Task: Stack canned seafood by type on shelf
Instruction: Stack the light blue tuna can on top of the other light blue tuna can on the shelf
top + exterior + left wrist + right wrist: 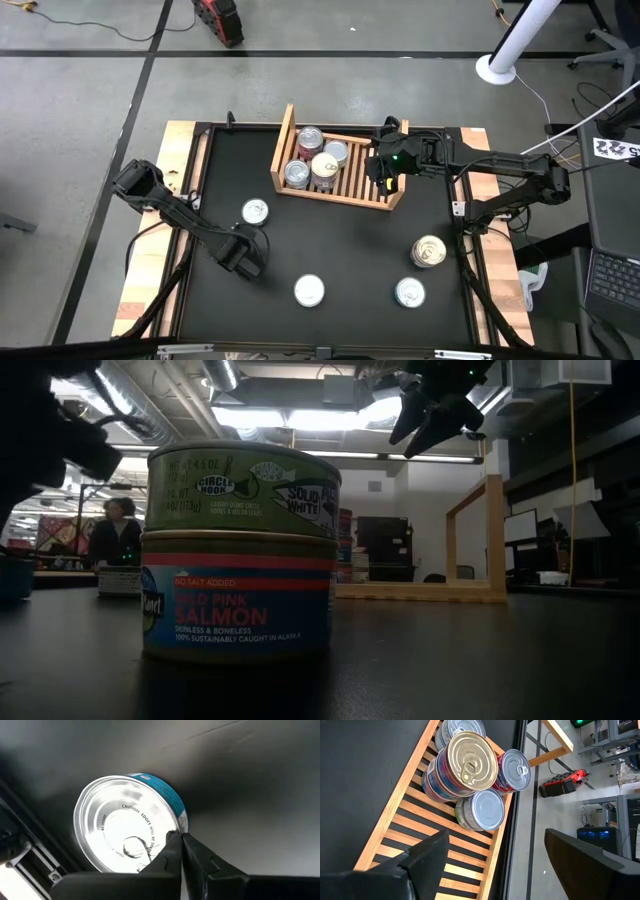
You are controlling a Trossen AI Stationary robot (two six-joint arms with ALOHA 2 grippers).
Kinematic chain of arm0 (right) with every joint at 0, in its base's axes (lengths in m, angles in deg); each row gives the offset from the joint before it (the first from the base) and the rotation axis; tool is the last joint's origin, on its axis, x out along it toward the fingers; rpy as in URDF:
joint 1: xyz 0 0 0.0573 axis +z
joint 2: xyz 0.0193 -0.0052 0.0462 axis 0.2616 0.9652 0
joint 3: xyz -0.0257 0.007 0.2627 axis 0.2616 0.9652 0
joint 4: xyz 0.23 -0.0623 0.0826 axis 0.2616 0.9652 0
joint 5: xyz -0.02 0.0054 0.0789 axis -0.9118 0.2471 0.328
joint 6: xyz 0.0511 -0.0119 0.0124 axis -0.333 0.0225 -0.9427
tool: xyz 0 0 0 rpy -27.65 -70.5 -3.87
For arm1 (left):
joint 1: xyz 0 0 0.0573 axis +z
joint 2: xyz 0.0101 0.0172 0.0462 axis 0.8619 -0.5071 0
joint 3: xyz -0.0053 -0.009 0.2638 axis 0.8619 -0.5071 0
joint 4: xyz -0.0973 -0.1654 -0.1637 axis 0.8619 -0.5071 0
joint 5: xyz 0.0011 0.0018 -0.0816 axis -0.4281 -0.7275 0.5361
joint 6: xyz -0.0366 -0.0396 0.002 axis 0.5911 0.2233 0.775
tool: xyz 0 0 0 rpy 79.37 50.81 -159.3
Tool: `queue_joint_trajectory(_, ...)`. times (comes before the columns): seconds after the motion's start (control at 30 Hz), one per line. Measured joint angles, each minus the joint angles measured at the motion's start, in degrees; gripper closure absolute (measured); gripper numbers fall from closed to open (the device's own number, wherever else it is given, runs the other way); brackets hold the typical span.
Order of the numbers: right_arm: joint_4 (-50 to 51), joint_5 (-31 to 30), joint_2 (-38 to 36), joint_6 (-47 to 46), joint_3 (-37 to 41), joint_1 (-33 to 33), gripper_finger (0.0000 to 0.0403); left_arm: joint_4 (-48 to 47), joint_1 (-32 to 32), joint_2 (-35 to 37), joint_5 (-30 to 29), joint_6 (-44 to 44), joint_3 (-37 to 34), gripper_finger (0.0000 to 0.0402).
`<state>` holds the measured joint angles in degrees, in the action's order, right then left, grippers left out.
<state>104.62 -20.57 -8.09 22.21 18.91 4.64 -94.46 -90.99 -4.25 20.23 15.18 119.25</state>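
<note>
Up close in the low view, the bottom tin (237, 596) says "NO SALT ADDED", "WILD PINK SALMON", "SKINLESS & BONELESS". The green tin (244, 488) stacked on it reads "CIRCLE HOOK" and "SOLID WHITE". The blue-sided tin's lid (125, 829) says "CAUTION: EDGES".

I see the black table (340, 240) carrying the wooden shelf (287, 132) at its far side (tins inside), plus loose tins nearer: one left (255, 211), one centre (309, 290), two right (428, 251) (409, 292).
</note>
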Motion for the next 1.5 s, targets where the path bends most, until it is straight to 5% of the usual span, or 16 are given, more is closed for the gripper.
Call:
queue_joint_trajectory(0.4,-0.02,0.00,0.00,0.01,0.00,0.00,0.0077,9.82,2.12,0.00,-1.19,-8.05,3.83,0.0401)
queue_joint_trajectory(1.5,-0.04,0.00,0.00,0.00,0.00,0.00,0.0077,33.63,21.76,0.09,-6.18,-41.54,3.90,0.0401)
